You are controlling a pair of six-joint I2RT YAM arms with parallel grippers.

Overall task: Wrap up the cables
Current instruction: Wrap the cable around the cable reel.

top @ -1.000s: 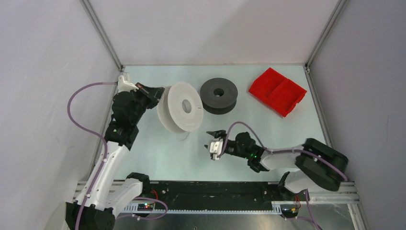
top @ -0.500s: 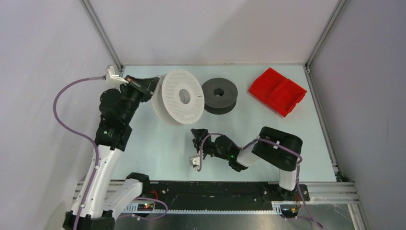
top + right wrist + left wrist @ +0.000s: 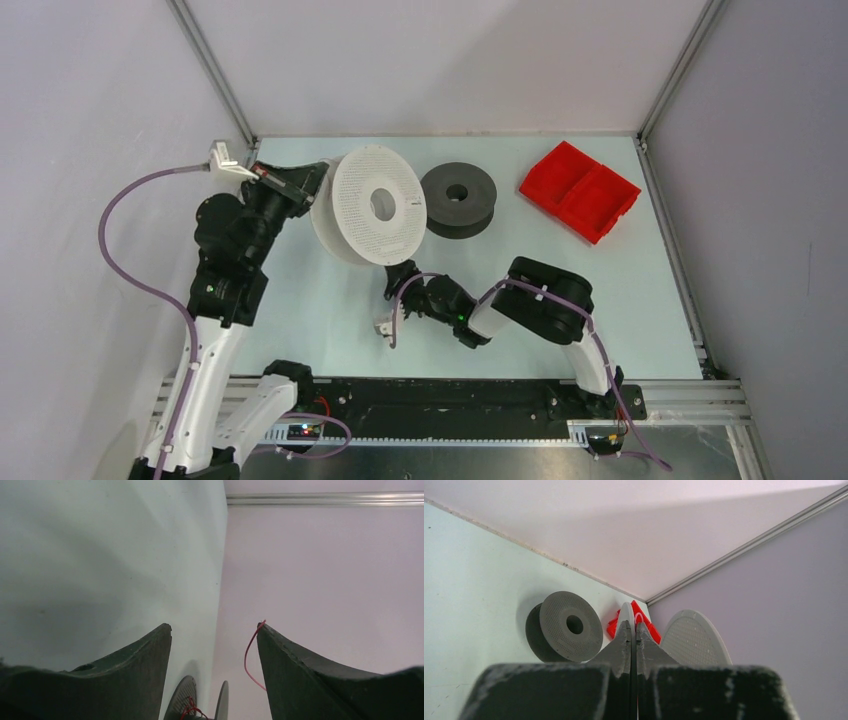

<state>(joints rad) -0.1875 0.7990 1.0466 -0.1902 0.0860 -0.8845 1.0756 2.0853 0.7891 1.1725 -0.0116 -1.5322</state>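
White plastic is what the work turns on: the round, flanged white spool (image 3: pixel 360 220) hangs in the air, tipped up on edge, right at the tips of the left gripper (image 3: pixel 305 180). That gripper's fingers are pressed together on the thin rim of one flange, which in the left wrist view shows as a pale sliver poking out past the fingertips. The right gripper (image 3: pixel 397 278) hovers low over the pale green tabletop (image 3: pixel 320 300), just below the spool's lower edge, its jaws well apart with a thin red strand between them. On the far side of the white spool from the left gripper rests the dark grey round flanged spool (image 3: pixel 475 205), apart from both grippers. The thread-like cables show red in the right wrist view.

I judge the step in hand to be steadying the white spool so that its loose strand can be wound on. Next, the right gripper probably has to find and pinch the free end near it, a delicate pick for so thin a thread.
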